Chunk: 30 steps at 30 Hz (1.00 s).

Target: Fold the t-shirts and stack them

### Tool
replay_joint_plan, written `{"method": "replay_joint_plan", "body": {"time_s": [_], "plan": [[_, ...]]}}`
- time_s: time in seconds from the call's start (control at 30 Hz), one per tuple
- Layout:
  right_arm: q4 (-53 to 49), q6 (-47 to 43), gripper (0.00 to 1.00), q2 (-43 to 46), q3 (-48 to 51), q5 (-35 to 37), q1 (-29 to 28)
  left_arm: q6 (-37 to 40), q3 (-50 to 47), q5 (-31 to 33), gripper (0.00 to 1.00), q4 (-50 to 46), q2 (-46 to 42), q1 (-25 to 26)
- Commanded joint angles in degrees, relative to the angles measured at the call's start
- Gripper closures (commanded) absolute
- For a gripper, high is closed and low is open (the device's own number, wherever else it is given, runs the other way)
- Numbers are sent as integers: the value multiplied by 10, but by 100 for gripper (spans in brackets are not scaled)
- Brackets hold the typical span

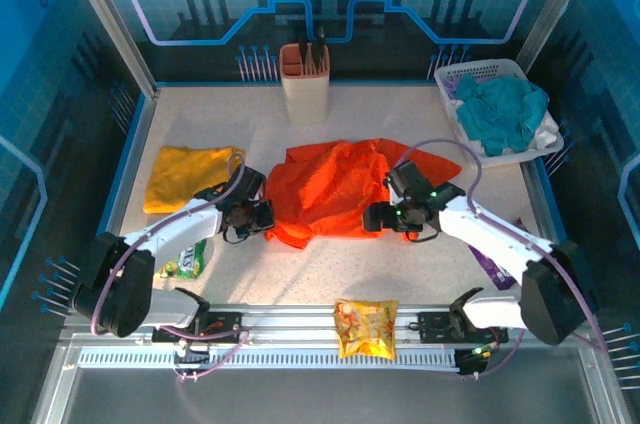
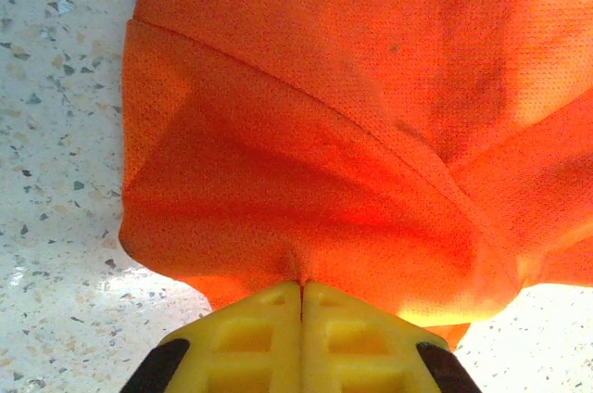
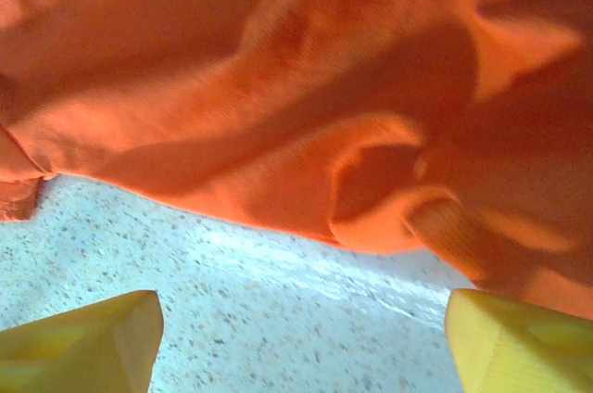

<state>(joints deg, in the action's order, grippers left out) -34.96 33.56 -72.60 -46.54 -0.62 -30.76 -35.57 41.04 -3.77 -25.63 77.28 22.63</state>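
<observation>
**Top view.** The orange shirt (image 1: 330, 189) lies crumpled at the centre of the desk (image 1: 420, 274). The yellow shirt (image 1: 190, 176) lies folded to its left, apart from it. The left gripper (image 1: 262, 216) meets the orange shirt's near-left edge. The right gripper (image 1: 375, 216) sits at its near-right edge. A basket (image 1: 480, 69) at the far right holds a teal cloth (image 1: 500, 109). A holder (image 1: 305, 94) stands at far centre. A snack packet (image 1: 366, 329) lies at the near edge. A green packet (image 1: 190, 259) lies near left, partly under the left arm, and a purple packet (image 1: 495, 264) lies at the right.

**Left wrist view.** The left gripper (image 2: 301, 286) is closed, its yellow fingers (image 2: 250, 337) pressed together on a pinched fold at the orange shirt's (image 2: 352, 115) edge. Speckled desk (image 2: 56, 133) shows to the left.

**Right wrist view.** The right gripper (image 3: 296, 337) stands open, with its yellow fingers (image 3: 83, 342) wide apart and only bare desk (image 3: 278, 319) between them. The orange shirt's (image 3: 278, 87) rumpled edge lies just beyond the fingertips, not touching them.
</observation>
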Motion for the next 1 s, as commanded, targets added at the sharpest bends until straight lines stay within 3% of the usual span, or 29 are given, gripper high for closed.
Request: {"method": "replay_joint_plan", "body": {"time_s": [0.0,0.23,0.37,0.53,0.73,0.9,0.97], "plan": [[-13,50,28,52,43,33,21,11,8,5,99,-5,5,-2],[-11,123,42,150,143,42,76,14,9,4,99,-6,7,-2],[18,150,41,160,188,28,115,14,12,2,99,-4,11,-2],[88,138,33,120,208,9,128,12,9,-1,99,2,14,-3],[153,118,30,59,193,7,121,9,4,-2,99,8,18,-2],[147,109,38,13,165,52,116,10,5,0,99,5,18,-2],[128,110,49,0,154,74,116,11,8,2,99,-2,16,-2]]}}
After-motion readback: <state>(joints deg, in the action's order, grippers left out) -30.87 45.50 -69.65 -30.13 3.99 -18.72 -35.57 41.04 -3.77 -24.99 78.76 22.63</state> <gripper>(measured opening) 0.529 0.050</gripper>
